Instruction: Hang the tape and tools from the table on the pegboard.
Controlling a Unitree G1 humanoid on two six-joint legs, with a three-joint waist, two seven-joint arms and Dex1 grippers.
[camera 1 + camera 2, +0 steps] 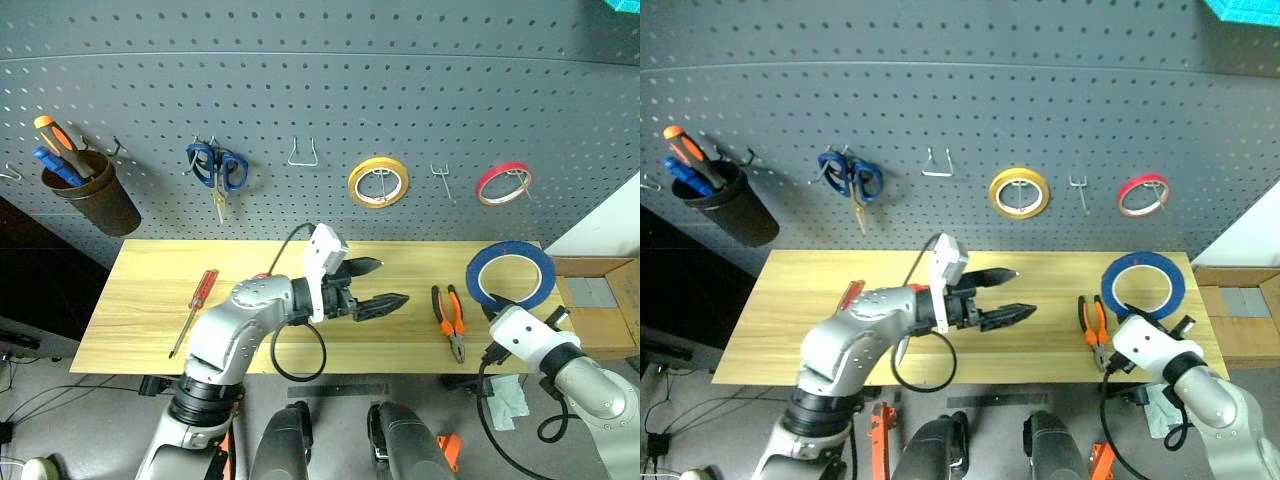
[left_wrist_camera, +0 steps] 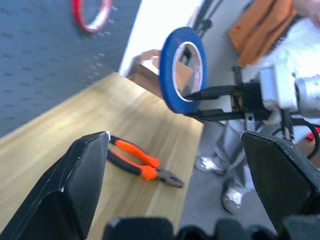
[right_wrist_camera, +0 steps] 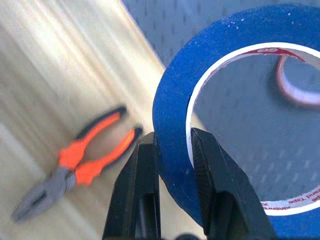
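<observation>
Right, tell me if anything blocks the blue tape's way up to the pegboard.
Nothing visible does. The right gripper holds the blue tape upright above the table's right end, and the pegboard behind it is open, with a bare hook between the yellow and red rolls.

My left arm [image 1: 235,325] wears smooth silver-grey shells over rounded joints, with a black collar at the wrist. A white, box-shaped block sits on that wrist, and a thin black cable loops down from it. Its gripper, the left gripper [image 1: 375,285], carries 2 black, pointed, wedge-shaped fingers [image 2: 75,190]. My right arm [image 1: 575,375] shows a rounded white wrist shell, a black band behind it and a black cable curling underneath. The right gripper [image 3: 172,150] has 2 slim black fingers.
</observation>
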